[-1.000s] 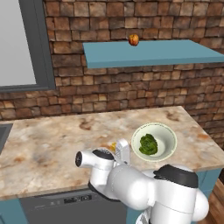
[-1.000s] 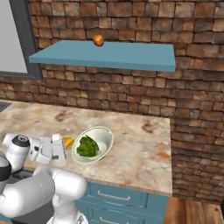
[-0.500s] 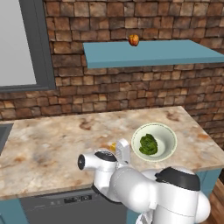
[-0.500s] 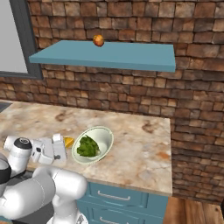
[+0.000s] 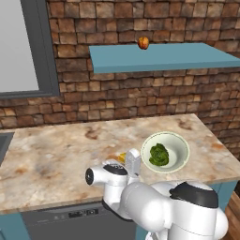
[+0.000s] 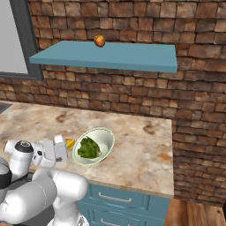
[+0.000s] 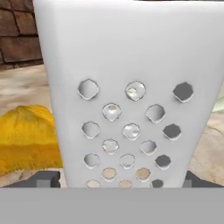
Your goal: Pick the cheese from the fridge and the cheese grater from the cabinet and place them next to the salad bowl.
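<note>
The cheese grater (image 7: 127, 96) stands on the tabletop (image 5: 61, 150) between the cheese (image 7: 26, 135) and the salad bowl (image 5: 165, 151). The hand (image 7: 118, 179) looks open around it. It should back away straight, so nothing tips.

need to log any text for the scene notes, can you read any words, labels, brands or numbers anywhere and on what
No readable text anywhere.
Dishwasher panel below the counter: small pale marks, too small and blurred to read.
Cheese grater: perforations, no brand or label.
Cheese, salad bowl, cabinet, brick wall: no lettering.
</note>
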